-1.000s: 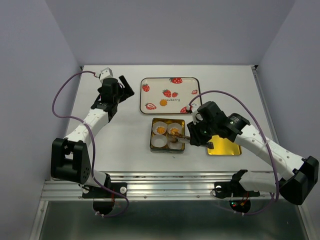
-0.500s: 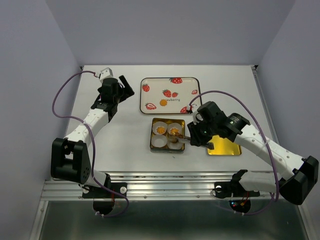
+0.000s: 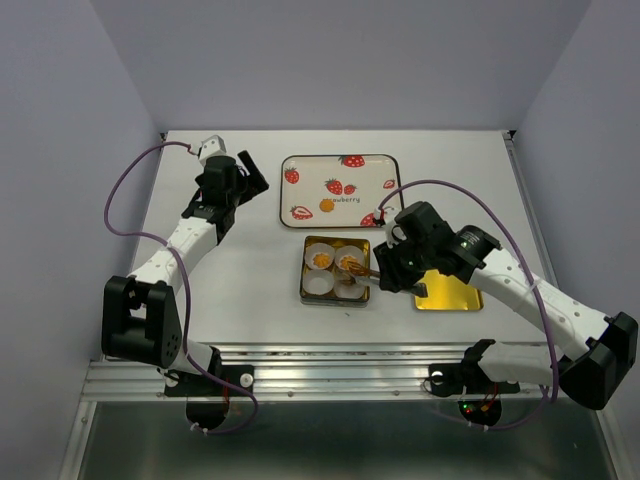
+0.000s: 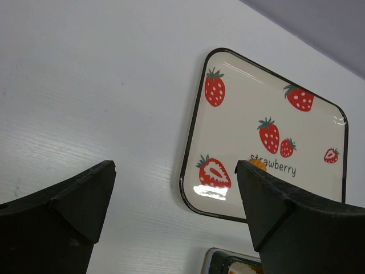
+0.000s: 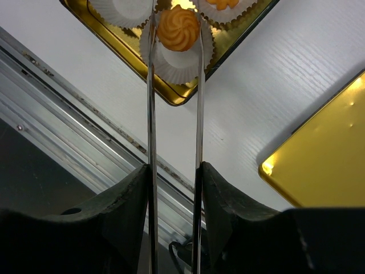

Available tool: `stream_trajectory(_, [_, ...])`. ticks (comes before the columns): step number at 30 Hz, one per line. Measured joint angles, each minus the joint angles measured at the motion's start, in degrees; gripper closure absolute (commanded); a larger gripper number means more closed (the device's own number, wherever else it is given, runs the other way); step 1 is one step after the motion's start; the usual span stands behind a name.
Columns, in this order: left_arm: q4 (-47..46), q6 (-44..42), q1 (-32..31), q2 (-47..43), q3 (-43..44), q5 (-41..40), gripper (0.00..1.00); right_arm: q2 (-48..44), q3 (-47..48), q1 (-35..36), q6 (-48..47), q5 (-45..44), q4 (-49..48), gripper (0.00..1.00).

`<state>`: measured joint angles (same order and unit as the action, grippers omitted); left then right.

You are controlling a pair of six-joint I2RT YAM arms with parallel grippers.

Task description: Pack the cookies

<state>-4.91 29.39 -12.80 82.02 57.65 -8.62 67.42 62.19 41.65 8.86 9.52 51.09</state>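
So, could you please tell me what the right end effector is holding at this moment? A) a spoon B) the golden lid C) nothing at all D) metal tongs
D: the right wrist view shows the right end effector shut on thin metal tongs, whose tips flank a cookie over a white paper cup.

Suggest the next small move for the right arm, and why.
Probably lower a touch and ease the right gripper open so the tongs let go. They pinch a cookie right over an empty paper cup in a corner of the tin. How high it sits above the cup is hard to judge.
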Motion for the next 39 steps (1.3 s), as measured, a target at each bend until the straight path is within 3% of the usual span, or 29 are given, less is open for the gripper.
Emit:
stream_trajectory(15, [0.0, 0.0, 0.0, 0.0, 0.0, -0.5, 0.01, 0.0, 0.0, 0.1, 0.6, 0.0, 0.0, 0.48])
stream_trajectory(34, [0.0, 0.0, 0.0, 0.0, 0.0, -0.7, 0.01, -1.1, 2.7, 0.1, -0.4, -2.4, 0.3, 0.57])
stream_trajectory(39, [0.0, 0.0, 0.0, 0.0, 0.0, -0.9, 0.01, -1.1, 4.6, 0.1, -1.1, -8.0, -3.8, 0.57])
